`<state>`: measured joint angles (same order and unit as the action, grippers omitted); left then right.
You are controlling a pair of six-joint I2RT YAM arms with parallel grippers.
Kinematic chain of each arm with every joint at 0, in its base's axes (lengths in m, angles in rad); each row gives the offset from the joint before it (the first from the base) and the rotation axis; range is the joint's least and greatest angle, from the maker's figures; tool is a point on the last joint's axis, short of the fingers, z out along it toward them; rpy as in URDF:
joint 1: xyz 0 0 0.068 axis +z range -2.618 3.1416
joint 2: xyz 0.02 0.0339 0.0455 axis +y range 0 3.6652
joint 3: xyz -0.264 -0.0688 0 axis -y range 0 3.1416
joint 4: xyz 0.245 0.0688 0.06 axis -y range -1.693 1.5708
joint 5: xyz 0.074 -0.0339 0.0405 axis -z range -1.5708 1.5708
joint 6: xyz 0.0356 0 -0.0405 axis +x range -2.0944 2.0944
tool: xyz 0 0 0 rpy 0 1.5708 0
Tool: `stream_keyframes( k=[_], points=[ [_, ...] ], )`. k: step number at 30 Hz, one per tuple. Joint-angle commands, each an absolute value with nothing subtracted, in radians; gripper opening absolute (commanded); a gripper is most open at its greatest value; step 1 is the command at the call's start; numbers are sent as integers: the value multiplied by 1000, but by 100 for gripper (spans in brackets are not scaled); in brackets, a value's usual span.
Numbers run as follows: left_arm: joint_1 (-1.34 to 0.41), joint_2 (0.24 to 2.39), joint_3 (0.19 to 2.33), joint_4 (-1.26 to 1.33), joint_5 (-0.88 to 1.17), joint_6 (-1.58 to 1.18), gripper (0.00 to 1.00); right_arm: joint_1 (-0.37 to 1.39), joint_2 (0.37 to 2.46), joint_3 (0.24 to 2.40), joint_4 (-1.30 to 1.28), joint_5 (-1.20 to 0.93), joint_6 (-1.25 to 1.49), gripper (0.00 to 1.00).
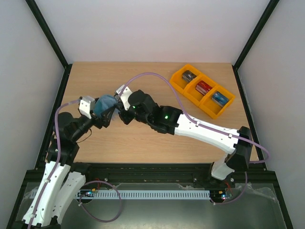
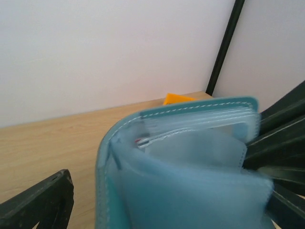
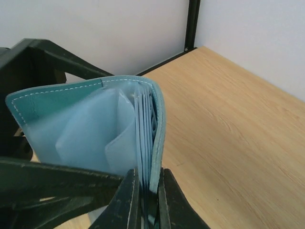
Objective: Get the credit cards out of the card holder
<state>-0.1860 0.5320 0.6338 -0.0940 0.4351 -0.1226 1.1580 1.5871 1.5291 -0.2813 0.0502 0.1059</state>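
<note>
The teal-blue card holder [image 1: 106,106] hangs above the table between both grippers, partly open with its clear pockets fanned. My right gripper [image 3: 148,191] is shut on one cover and several pocket leaves of the card holder [image 3: 86,124]. My left gripper [image 2: 162,210] stands open around the card holder [image 2: 190,167], its finger [image 2: 43,200] apart from the cover. A thin red-and-white edge [image 2: 141,141] shows in a pocket. Credit cards lie in the orange tray: a dark grey one [image 1: 189,76], a red one [image 1: 204,88], a blue one [image 1: 219,98].
The orange three-compartment tray [image 1: 177,79] sits at the back right of the wooden table [image 1: 157,143]. White walls and black frame posts [image 1: 250,43] close the back and sides. A purple cable [image 1: 157,76] arches over the right arm.
</note>
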Motion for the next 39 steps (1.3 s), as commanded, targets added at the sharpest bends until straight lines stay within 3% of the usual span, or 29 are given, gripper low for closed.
stream_keyframes(
  k=[1,7,15,20,22,23,26,29,31,36,39],
  points=[
    [-183,539,634,-125,341,-110,90,1160,1516,1538,-245,-93,63,1],
    [-181,533,636,-130,361,-118,71,1158,1463,1511,-221,-169,41,2],
    [-173,524,655,-141,493,-129,70,1109,1402,1481,-233,-336,20,2],
    [-171,515,678,-130,635,-137,22,1048,1344,1431,-242,-507,-6,2],
    [-171,507,681,-124,696,-136,5,1032,1317,1406,-239,-536,-21,2],
    [-170,500,680,-121,733,-136,3,1025,1308,1393,-236,-539,-27,2],
    [-171,491,671,-113,794,-140,2,1013,1294,1366,-228,-548,-44,4],
    [-171,488,670,-104,837,-144,2,1011,1292,1344,-219,-551,-57,23],
    [-170,487,672,-95,872,-145,2,1008,1296,1335,-219,-544,-64,29],
    [-170,478,676,-91,911,-149,2,1001,1292,1320,-227,-547,-81,25],
    [-170,474,675,-87,924,-158,2,996,1284,1307,-229,-540,-88,28]
  ],
)
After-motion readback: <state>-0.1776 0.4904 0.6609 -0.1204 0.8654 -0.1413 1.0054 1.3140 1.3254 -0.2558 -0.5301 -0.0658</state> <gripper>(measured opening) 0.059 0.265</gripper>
